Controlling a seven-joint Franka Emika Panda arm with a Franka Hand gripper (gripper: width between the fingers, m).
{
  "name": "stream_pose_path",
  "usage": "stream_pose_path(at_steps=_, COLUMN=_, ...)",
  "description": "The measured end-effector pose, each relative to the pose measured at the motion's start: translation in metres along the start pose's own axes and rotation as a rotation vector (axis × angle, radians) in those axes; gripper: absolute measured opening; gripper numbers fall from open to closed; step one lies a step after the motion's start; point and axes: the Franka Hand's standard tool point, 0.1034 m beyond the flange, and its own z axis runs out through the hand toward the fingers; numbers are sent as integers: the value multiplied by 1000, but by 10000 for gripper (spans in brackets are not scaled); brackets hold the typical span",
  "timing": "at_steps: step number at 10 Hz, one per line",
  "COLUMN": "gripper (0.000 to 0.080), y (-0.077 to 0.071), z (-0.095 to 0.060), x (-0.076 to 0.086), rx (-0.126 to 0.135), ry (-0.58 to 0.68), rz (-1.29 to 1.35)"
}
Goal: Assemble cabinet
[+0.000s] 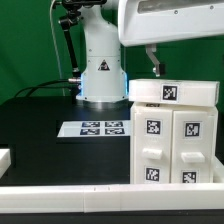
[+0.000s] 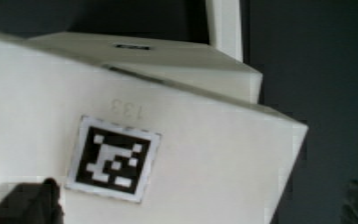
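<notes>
A: On the black tabletop [image 1: 40, 110], toward the exterior view's right, stands the cabinet [image 1: 175, 135]. White box, upright, two door-like front panels with square markers, a flat top piece also tagged.

B: And the hand [image 1: 153, 64]?

A: Directly above the cabinet's top, near the edge on the exterior view's right. Fingers point straight down. Jaws spread wide, nothing between them.

B: Touching the top?

A: Cannot say for certain. From the exterior view the fingertips hang just over the top surface, close, maybe a sliver apart.

B: Wrist view adds anything?

A: White cabinet surface [image 2: 176, 130] fills most of it, one marker tag [image 2: 114, 158] close up, a dark finger [image 2: 30, 203] at the frame's corner. Nothing held.

B: Long axis of the top piece?

A: Runs across the exterior view, left to right. The hand sits over its right half, so most of the piece stretches away toward the exterior view's left from the fingers.

B: So the coming move hinges on that.

A: My reading: a straight descent, the jaws having to straddle the top piece across its short dimension. Whether they are turned that way, I cannot tell.

B: Anything else on the tabletop?

A: Marker board [image 1: 93, 128] lies flat well off toward the exterior view's left, in front of the arm's base [image 1: 102, 78].
</notes>
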Motion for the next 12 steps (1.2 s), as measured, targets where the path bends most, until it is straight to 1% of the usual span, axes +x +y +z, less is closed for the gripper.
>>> stream_pose_path(at_steps=2, gripper=796, y=0, z=1, x=0, rx=-1, ry=-2, rz=-198)
stream_pose_path(at_steps=3, gripper=796, y=1, z=2, x=0, rx=-12, ry=-6, rz=-326)
stream_pose_path(at_steps=4, gripper=796, y=0, z=3, x=-1, rx=-29, ry=-10, rz=-411)
stream_pose_path(at_steps=5, gripper=796, y=1, z=5, x=-2, rx=-38, ry=-16, rz=-466)
stream_pose_path(at_steps=6, gripper=796, y=2, z=6, x=-2, rx=-47, ry=-22, rz=-577)
stream_pose_path(at_steps=7, gripper=796, y=3, z=6, x=-2, rx=-47, ry=-23, rz=-608)
stream_pose_path(at_steps=10, gripper=796, y=5, z=6, x=-1, rx=-48, ry=-28, rz=-814)
stream_pose_path(at_steps=12, gripper=796, y=7, z=10, x=-3, rx=-61, ry=-29, rz=-1007)
